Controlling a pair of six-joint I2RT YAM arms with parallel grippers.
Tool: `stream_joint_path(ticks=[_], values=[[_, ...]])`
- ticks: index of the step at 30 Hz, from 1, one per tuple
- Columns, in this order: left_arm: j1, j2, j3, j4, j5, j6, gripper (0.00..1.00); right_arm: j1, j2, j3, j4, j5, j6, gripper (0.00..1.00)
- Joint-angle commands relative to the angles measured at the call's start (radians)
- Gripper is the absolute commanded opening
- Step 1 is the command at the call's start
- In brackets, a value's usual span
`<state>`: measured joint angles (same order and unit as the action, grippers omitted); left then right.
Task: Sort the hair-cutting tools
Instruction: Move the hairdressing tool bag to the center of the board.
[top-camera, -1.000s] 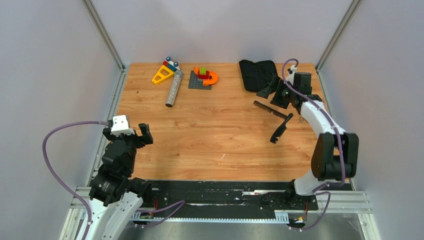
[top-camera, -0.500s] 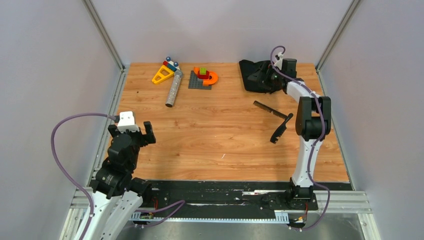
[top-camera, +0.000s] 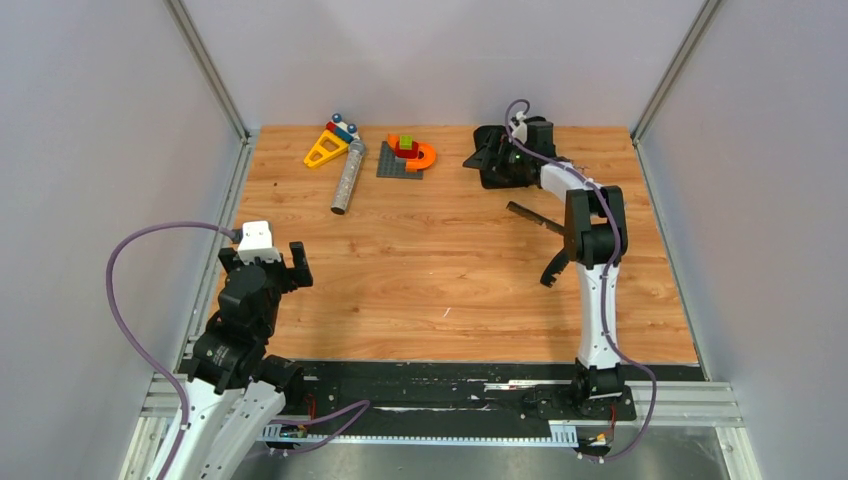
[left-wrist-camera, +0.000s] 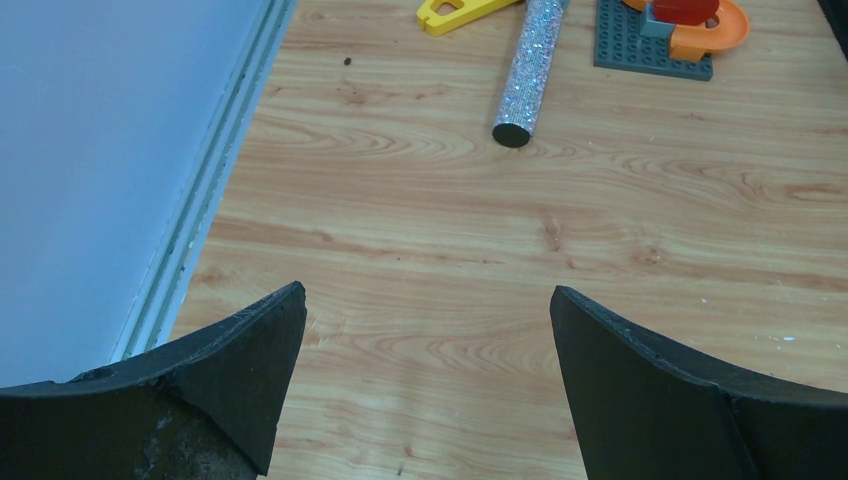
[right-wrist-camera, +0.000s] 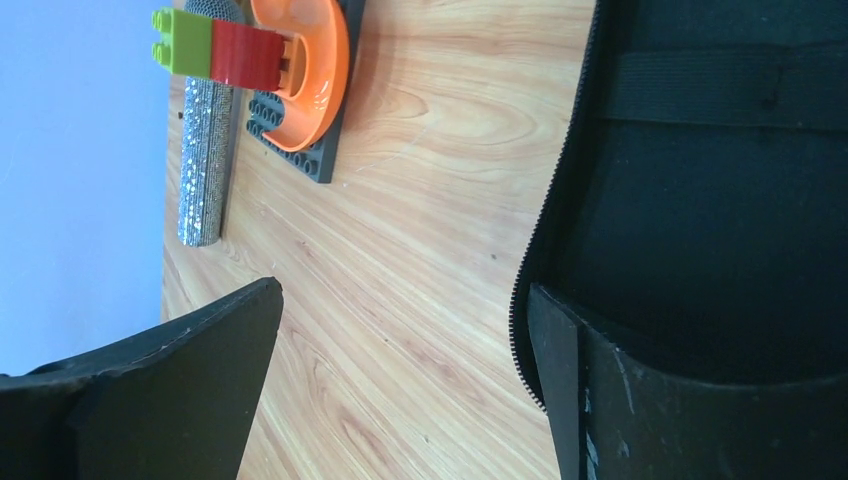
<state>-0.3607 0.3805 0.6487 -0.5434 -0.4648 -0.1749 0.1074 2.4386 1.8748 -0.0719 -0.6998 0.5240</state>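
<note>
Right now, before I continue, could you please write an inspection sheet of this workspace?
Surface: wood table, a few small specks.
Job's things: long comb and short comb lie right of centre; pouch at the far edge; scissors not seen.
Clutter: cylinder, toy blocks, yellow toy along the far edge.
Grippers: left gripper open over bare wood; right gripper open, one finger over the pouch, one over wood.
Cables: purple cable on each arm, clear of the tools.
Surroundings: grey walls, metal frame.

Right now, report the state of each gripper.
Left gripper: open, holding nothing.
Right gripper: open, holding nothing, at the edge of the black zip case.
</note>
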Motion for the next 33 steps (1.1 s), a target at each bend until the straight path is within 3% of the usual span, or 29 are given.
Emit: stream_joint_path(ticks=[1, 12, 18, 33], values=[[-0.004, 0.004, 0.037, 0.013, 0.001, 0.009, 1.00, 0.053, -0.002, -0.024, -0.010, 0.018, 0.032, 0.95], [-0.004, -0.055, 0.032, 0.019, -0.004, 0.011, 1.00, 0.166, -0.135, -0.232, -0.083, 0.170, 0.076, 0.94], [-0.004, -0.097, 0.031, 0.022, -0.007, 0.011, 1.00, 0.244, -0.173, -0.266, -0.161, 0.234, 0.101, 0.93], [-0.004, -0.152, 0.031, 0.018, 0.009, 0.005, 1.00, 0.540, -0.404, -0.531, -0.171, 0.400, 0.247, 0.92]])
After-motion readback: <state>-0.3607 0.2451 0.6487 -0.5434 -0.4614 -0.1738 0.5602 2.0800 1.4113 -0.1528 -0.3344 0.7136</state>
